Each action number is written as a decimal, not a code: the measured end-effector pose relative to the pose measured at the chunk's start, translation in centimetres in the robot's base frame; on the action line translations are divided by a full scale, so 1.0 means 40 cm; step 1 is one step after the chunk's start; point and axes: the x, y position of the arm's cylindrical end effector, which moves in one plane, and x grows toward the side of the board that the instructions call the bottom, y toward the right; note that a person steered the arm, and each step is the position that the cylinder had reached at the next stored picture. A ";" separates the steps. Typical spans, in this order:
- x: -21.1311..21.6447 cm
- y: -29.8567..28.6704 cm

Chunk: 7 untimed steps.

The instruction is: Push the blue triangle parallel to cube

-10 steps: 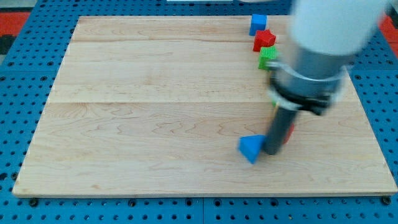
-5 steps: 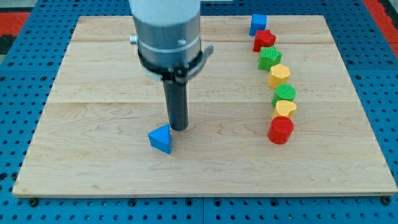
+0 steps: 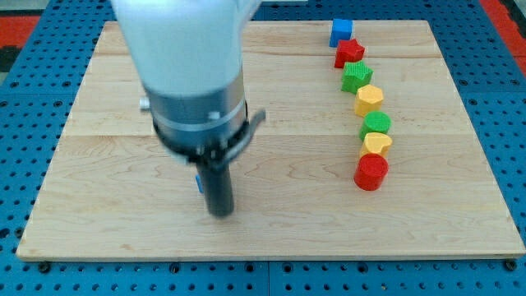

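Note:
My tip (image 3: 219, 212) rests on the board at the lower left of centre. The blue triangle (image 3: 199, 182) is almost wholly hidden behind the rod; only a small blue sliver shows at the rod's left edge, just above the tip. The blue cube (image 3: 341, 32) stands at the view's top right, far from the tip, at the head of a line of blocks.
Below the blue cube runs a curved line of blocks: a red star-like block (image 3: 348, 53), a green block (image 3: 356, 76), a yellow block (image 3: 369, 99), a green block (image 3: 376, 124), a yellow block (image 3: 377, 143) and a red cylinder (image 3: 371, 172). The wooden board (image 3: 99, 214) lies on a blue pegboard.
The arm swept from the right side to the lower left, pushing the blue triangle leftward. Now the rod has moved toward the view's bottom edge and covers the triangle.

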 end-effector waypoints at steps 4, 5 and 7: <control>-0.129 -0.121; -0.307 -0.119; -0.548 -0.054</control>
